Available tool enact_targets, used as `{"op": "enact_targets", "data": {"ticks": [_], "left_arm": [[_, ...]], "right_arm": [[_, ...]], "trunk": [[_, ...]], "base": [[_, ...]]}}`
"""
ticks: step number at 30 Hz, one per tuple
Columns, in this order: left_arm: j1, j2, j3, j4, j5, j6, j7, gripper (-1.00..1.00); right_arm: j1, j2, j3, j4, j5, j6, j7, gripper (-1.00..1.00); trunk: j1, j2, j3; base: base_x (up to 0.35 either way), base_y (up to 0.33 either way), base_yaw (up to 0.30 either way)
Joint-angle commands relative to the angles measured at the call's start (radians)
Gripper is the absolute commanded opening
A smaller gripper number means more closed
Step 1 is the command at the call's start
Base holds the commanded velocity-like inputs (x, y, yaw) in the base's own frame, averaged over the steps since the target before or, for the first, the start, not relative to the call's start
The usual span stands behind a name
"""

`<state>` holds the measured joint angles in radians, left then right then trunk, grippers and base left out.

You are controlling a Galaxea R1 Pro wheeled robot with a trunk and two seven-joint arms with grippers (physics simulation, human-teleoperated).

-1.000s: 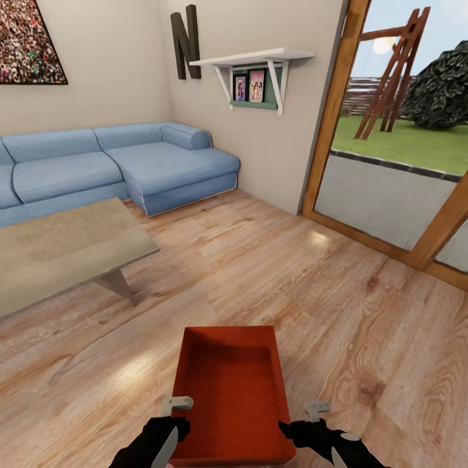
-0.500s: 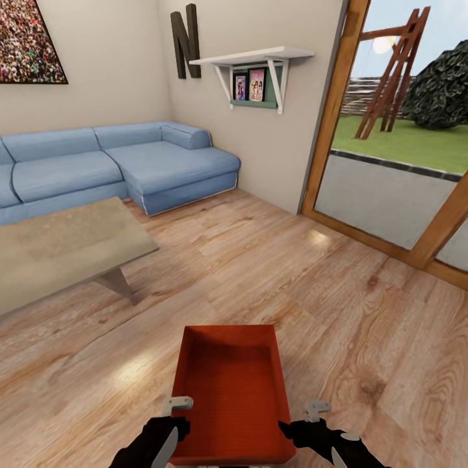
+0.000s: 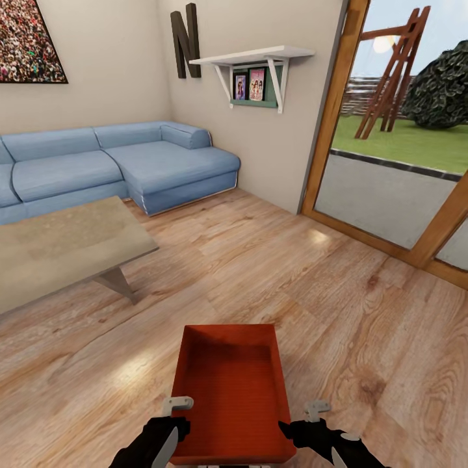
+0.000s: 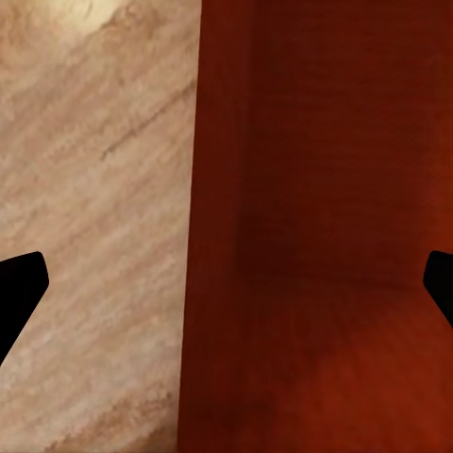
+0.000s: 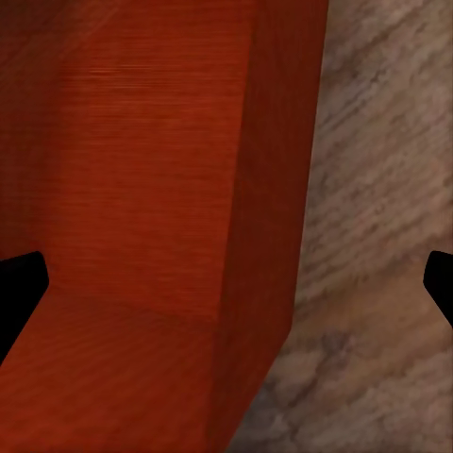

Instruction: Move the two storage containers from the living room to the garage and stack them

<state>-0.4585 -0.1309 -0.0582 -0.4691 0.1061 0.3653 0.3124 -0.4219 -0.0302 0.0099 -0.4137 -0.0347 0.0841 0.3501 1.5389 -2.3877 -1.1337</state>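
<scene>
I see my left gripper [image 3: 170, 422] spread wide, straddling the left wall of 1 orange-red rectangular open-topped plastic bin [image 3: 229, 390] on the light wood plank floor [image 3: 364, 338]; its long axis runs near-to-far between both arms. My right gripper [image 3: 318, 426] likewise stands spread astride the right wall.

The near end of the orange-red open-topped bin [image 3: 231, 393] is just in view above the bottom edge of the head view. The black left gripper [image 3: 159, 437] and the black right gripper [image 3: 325, 434] are cut off there, but the wrist views show both spread open astride the bin's walls. The blue corner sofa [image 3: 110, 162] and the pale wooden table [image 3: 62, 250] are cut off at the left edge. The small pictures under the white wall shelf [image 3: 257, 58] are too tiny to be made out.
</scene>
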Motion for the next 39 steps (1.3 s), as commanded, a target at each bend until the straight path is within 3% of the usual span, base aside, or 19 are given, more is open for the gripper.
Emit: {"op": "enact_targets", "data": {"ticks": [1,39], "left_arm": [[0.000,0.001,-0.006,-0.002,0.011,0.004,0.008,1.00],[0.000,-0.001,-0.006,-0.002,0.011,0.003,0.008,1.00]], "right_arm": [[0.000,0.000,0.001,-0.002,-0.004,0.007,0.003,1.00],[0.000,0.013,0.001,0.012,-0.005,0.018,-0.012,1.00]], "trunk": [[0.000,0.000,-0.001],[0.000,0.000,-0.001]], "base": [[0.000,0.000,0.000],[0.000,0.000,0.000]]}}
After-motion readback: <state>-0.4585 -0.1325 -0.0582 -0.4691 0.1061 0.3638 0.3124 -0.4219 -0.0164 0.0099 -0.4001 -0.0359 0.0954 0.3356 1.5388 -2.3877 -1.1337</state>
